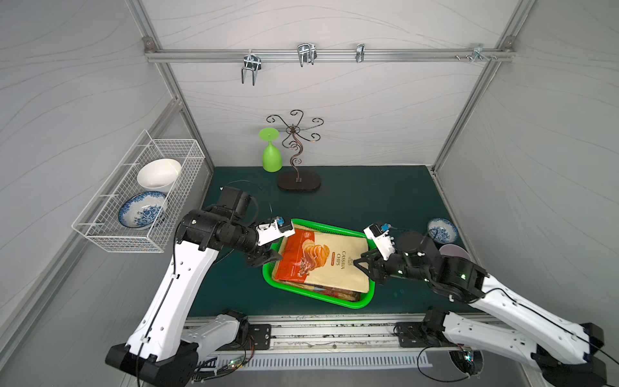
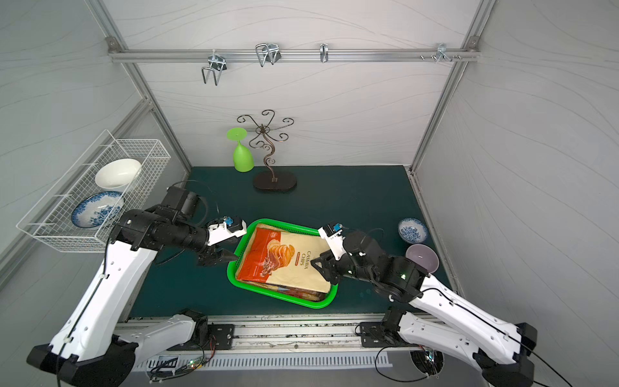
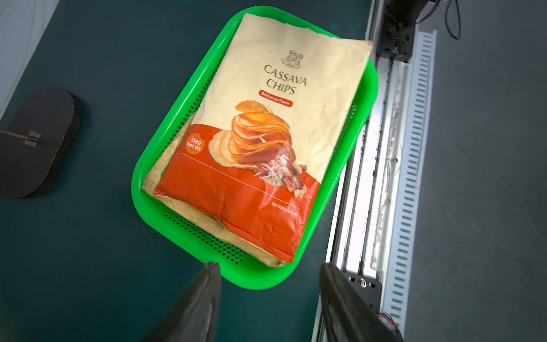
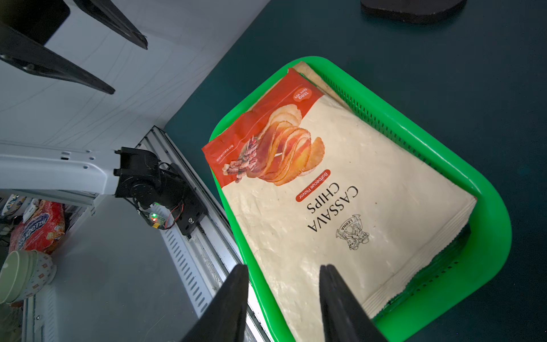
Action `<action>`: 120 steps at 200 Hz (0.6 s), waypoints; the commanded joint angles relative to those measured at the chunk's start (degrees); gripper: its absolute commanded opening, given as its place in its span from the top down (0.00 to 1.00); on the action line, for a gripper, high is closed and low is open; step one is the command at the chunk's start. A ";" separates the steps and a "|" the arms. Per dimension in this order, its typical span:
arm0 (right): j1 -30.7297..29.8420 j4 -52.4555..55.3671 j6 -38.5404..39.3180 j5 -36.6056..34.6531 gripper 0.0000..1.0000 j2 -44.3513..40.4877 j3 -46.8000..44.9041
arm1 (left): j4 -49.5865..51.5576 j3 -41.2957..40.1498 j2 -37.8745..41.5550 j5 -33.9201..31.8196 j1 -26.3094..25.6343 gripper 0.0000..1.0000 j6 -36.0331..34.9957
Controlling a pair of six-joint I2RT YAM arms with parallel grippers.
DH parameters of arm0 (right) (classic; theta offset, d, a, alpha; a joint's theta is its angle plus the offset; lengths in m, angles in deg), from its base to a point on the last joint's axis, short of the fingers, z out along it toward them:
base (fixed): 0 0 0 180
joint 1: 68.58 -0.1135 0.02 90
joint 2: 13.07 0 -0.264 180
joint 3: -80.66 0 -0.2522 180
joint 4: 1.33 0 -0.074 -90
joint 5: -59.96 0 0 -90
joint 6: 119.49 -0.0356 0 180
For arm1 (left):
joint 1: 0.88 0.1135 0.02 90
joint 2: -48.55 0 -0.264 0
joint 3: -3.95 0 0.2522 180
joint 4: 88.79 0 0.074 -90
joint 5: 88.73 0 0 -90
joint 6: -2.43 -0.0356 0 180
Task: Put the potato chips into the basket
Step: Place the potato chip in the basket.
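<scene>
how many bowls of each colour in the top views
white bowl: 1
blue-and-white bowls: 2
purple bowl: 1
total: 4

The basket was bright green with rows of small perforations, and the top bag of potato chips was cream and orange-red, printed with golden crisps and dark lettering. The counter was dark teal, the small bowl white with blue flowers, another bowl lilac, the goblet lime green and the scrollwork stand dark brown.
</scene>
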 commanded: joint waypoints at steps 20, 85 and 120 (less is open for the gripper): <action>2.45 -7.32 -7.13 1.32 0.57 3.12 -5.81 | -18.39 -7.49 -3.51 -0.79 -0.35 0.48 15.63; 2.84 -15.54 -11.94 2.42 0.54 5.23 -14.59 | -28.41 -22.24 -4.09 -6.30 -0.95 0.49 17.99; 2.84 -16.18 -12.61 1.92 0.53 5.14 -16.90 | -31.98 -27.08 -2.50 -9.01 -0.95 0.49 19.18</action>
